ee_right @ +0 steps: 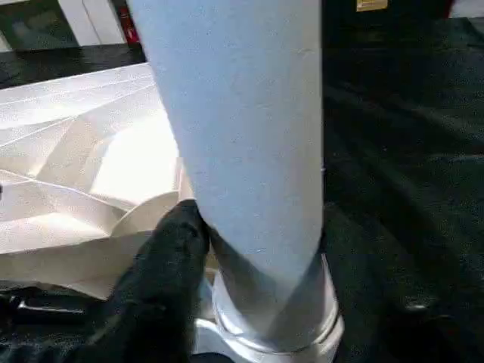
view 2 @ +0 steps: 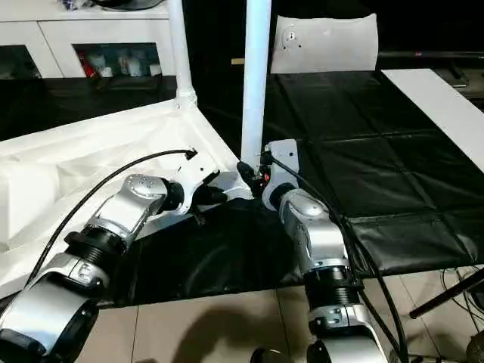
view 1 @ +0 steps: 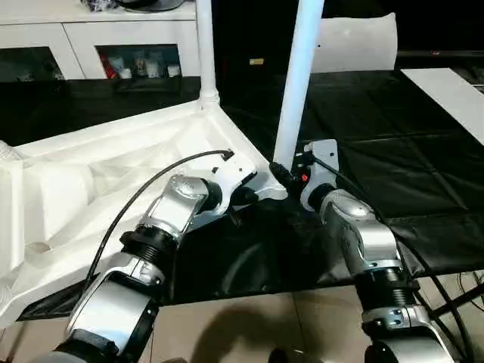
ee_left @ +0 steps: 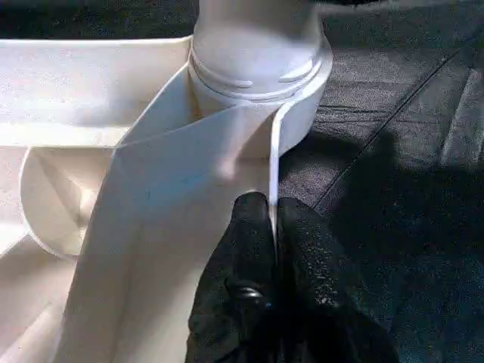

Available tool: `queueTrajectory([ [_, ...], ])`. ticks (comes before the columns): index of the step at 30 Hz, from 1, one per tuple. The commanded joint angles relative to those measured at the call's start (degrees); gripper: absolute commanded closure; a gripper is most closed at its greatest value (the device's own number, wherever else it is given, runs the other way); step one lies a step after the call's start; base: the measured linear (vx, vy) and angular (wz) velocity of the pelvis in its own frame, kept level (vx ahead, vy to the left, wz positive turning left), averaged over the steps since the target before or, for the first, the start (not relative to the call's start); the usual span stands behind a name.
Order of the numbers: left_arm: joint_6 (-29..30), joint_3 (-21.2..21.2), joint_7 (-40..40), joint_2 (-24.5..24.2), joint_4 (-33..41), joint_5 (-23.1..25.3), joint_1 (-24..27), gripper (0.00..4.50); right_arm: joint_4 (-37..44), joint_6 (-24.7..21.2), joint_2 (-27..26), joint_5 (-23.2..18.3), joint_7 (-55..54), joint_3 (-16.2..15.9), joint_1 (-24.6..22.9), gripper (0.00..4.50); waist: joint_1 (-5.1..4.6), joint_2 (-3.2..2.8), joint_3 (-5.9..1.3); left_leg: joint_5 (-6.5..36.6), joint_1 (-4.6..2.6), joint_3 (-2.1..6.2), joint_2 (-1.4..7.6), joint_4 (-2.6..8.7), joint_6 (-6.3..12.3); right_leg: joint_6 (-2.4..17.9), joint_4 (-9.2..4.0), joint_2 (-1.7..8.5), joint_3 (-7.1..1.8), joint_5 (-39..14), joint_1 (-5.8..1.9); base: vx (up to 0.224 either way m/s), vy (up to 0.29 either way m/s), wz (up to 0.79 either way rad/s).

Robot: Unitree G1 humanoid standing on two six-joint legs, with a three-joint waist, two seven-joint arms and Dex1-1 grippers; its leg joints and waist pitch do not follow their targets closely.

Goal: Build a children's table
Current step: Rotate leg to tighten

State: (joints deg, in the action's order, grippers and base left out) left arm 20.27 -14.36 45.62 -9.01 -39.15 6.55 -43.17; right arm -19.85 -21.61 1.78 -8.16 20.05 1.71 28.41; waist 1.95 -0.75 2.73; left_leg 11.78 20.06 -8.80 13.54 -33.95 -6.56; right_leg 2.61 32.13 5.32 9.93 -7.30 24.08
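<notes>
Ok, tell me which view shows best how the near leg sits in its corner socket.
The left wrist view: the near leg enters the corner socket close up, with the threaded collar visible. The right wrist view shows the leg's shaft and a partly hidden base. The head views show the upright leg, its base behind the right gripper.

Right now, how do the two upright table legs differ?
The near leg has the right gripper at its base; nothing touches the far leg. The near leg stands in the corner closest to the robot, the far leg in the corner behind it. Both are white tubes upright in the tabletop.
</notes>
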Motion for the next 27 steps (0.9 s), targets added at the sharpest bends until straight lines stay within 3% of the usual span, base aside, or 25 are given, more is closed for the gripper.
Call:
queueTrajectory([
  [1, -2.7, -0.3, 2.4, -0.6, 4.0, -1.0, -0.2, 4.5, 1.1, 0.4, 0.6, -0.7, 3.3, -1.7, -2.0, 1.56, 0.63, -0.21, -4.78, 2.9, 0.39, -0.88, -0.58, 3.13, 6.12, 8.0, -2.66, 2.98, -3.5, -11.9, -5.01, 0.0, 0.0, 0.0],
  [3, -4.7, -0.8, 5.6, -2.1, 4.4, -1.4, 0.5, 4.5, 2.3, 2.2, 3.0, -1.3, 7.2, -2.3, -3.0, 1.51, 0.77, -0.54, -4.79, 3.3, 0.35, -0.82, -0.51, 3.16, 5.98, 8.4, -2.58, 2.99, -3.53, -11.4, -5.09, 0.0, 0.0, 0.0],
  [8, -9.2, -2.5, 12.5, -5.3, 4.9, -2.0, 1.8, 4.5, 4.8, 4.5, 9.3, -2.5, 17.3, -3.8, -4.8, 1.05, 1.01, -0.3, -4.66, 5.6, 0.35, -0.96, -0.59, 3.15, 6.05, 7.9, -2.86, 2.97, -3.55, -13.4, -5.2, 0.0, 0.0, 0.0],
  [10, -11.9, -4.3, 19.2, -7.5, 6.1, -3.0, 3.1, 4.5, 5.8, 6.1, 14.1, -3.3, 25.4, -5.0, -6.1, 1.02, 1.62, -0.2, -4.6, 6.7, 0.15, -0.95, -0.45, 3.23, 6.12, 6.9, -3.1, 3.07, -3.5, -15.5, -5.24, 0.0, 0.0, 0.0],
  [12, -15.6, -6.2, 24.4, -9.3, 6.1, -3.0, 3.5, 4.5, 6.2, 6.4, 16.7, -3.9, 29.9, -5.4, -6.5, 0.7, 1.88, -0.23, -4.53, 7.0, 0.02, -1.0, -0.31, 3.28, 5.82, 6.7, -3.14, 3.05, -3.63, -16.4, -4.93, 0.0, 0.0, 0.0],
  [14, -17.0, -7.0, 27.0, -10.2, 6.0, -3.0, 3.8, 4.5, 6.4, 6.3, 18.0, -4.3, 32.4, -5.7, -6.7, 0.64, 2.19, -0.21, -4.4, 7.8, -0.05, -1.07, -0.33, 3.33, 5.65, 6.6, -3.29, 2.95, -3.57, -17.7, -4.74, 0.0, 0.0, 0.0],
  [16, -18.3, -7.8, 31.1, -11.3, 6.1, -3.7, 4.1, 4.5, 6.7, 6.4, 20.4, -5.0, 36.9, -6.8, -6.8, 0.43, 2.94, -0.28, -4.34, 8.3, -0.31, -1.11, -0.22, 3.37, 5.14, 5.8, -3.56, 2.99, -3.49, -19.6, -4.63, 0.0, 0.0, 0.0],
  [18, -20.1, -8.9, 35.6, -12.7, 6.0, -4.1, 4.1, 4.5, 7.5, 6.0, 23.6, -6.2, 43.5, -8.5, -6.9, 0.43, 3.43, -0.25, -4.39, 8.6, -0.47, -1.15, -0.01, 3.4, 4.83, 5.9, -3.42, 2.94, -3.55, -19.4, -4.53, 0.0, 0.0, 0.0],
  [22, -23.8, -11.4, 39.5, -14.7, 5.0, -2.6, 3.5, 4.5, 8.6, 4.2, 26.2, -8.9, 50.9, -10.0, -6.7, 0.43, 4.21, 0.02, -4.48, 7.8, -0.06, -1.12, 0.07, 3.3, 5.21, 6.3, -2.89, 2.95, -3.65, -17.7, -4.69, 0.0, 0.0, 0.0],
  [27, -26.8, -12.9, 43.1, -15.3, 4.3, -2.2, 2.6, 4.5, 8.5, 3.7, 27.5, -10.2, 57.8, -12.1, -6.1, 0.69, 4.67, 0.42, -4.23, 8.9, -0.14, -1.26, -0.33, 3.22, 4.36, 4.1, -3.66, 2.98, -3.36, -23.5, -4.5, 0.0, 0.0, 0.0],
])
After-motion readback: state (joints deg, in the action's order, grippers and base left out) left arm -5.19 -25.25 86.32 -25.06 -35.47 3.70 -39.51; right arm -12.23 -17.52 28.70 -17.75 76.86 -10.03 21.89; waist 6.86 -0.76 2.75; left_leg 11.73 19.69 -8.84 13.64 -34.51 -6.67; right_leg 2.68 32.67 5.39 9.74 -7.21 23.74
